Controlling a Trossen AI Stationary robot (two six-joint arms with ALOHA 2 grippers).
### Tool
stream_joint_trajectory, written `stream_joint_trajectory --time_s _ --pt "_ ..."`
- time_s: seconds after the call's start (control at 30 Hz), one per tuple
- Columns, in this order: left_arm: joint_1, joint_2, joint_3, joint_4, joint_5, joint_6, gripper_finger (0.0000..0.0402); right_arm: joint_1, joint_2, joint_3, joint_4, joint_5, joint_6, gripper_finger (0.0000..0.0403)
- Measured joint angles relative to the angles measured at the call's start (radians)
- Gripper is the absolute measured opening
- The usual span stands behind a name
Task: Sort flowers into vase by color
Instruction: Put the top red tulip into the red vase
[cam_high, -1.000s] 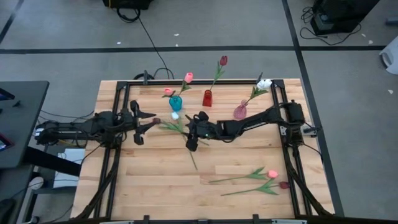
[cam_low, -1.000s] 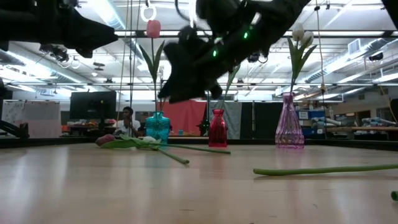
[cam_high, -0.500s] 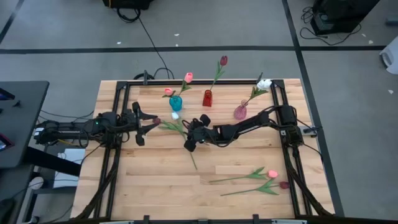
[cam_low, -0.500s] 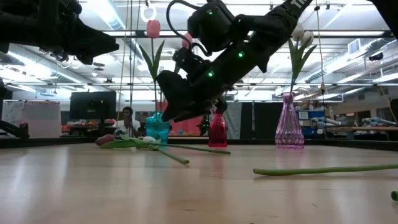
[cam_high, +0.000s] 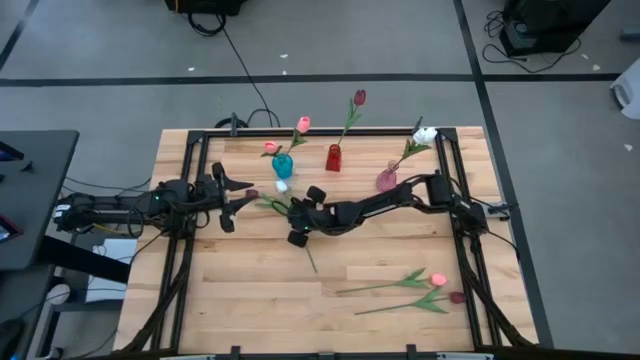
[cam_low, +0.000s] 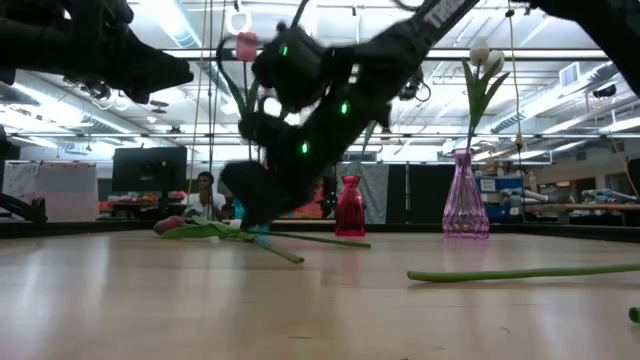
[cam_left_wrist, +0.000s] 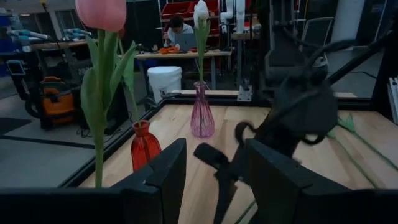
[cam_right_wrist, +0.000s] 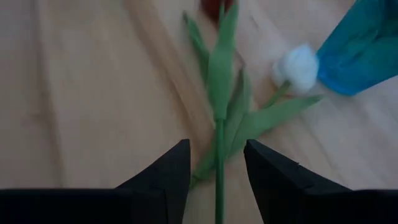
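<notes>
From above, you are reaching the right gripper (cam_high: 297, 222) over the two flowers (cam_high: 285, 205) lying crossed near the middle of the desk, just in front of the blue vase (cam_high: 283, 165), while the left gripper (cam_high: 232, 198) is waiting by the left edge, fingers parted and empty. In the right wrist view, your spread fingers (cam_right_wrist: 163, 177) are straddling one thin green stem (cam_right_wrist: 219, 163), grasping nothing yet, so be keeping it centred and closing below the leaves, clear of the white head (cam_right_wrist: 297, 63).

Lighting, from my station: ceiling strips glare behind the right gripper (cam_low: 262, 205), which I see motion-blurred and silhouetted; wrist views dim, tabletop evenly lit overhead.
</notes>
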Motion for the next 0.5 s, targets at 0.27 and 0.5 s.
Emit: stream_joint_trajectory --time_s 0.27,0.5 --pt "0.0 0.0 0.0 -0.014 0.0 -0.001 0.0167 -0.024 0.029 0.003 0.018 -0.02 0.001 0.0141" --pt "0.0 0.0 0.0 -0.017 -0.002 -0.001 0.0167 -0.024 0.02 0.002 0.004 -0.024 0.023 0.0037"
